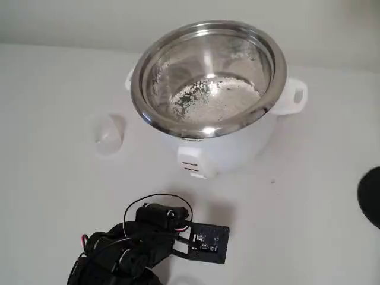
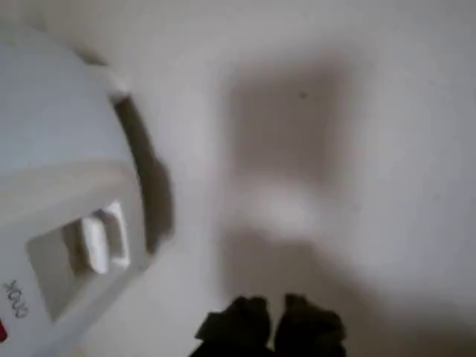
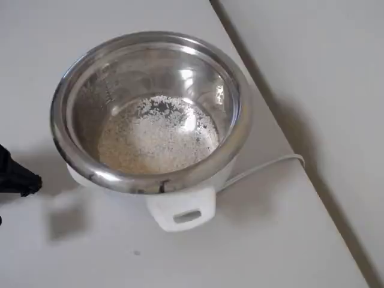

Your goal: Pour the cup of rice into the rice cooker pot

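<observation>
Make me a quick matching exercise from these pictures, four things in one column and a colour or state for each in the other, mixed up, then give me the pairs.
Things:
1. rice cooker pot
2. cup
3. cooker body
4. gripper

States:
A. white, with side handles
B. translucent, on its side on the table, left of the cooker in the fixed view
C. black, near the bottom edge of the wrist view
D. shiny steel, white rice on its bottom

Pairs: 1-D, 2-B, 3-A, 4-C
</observation>
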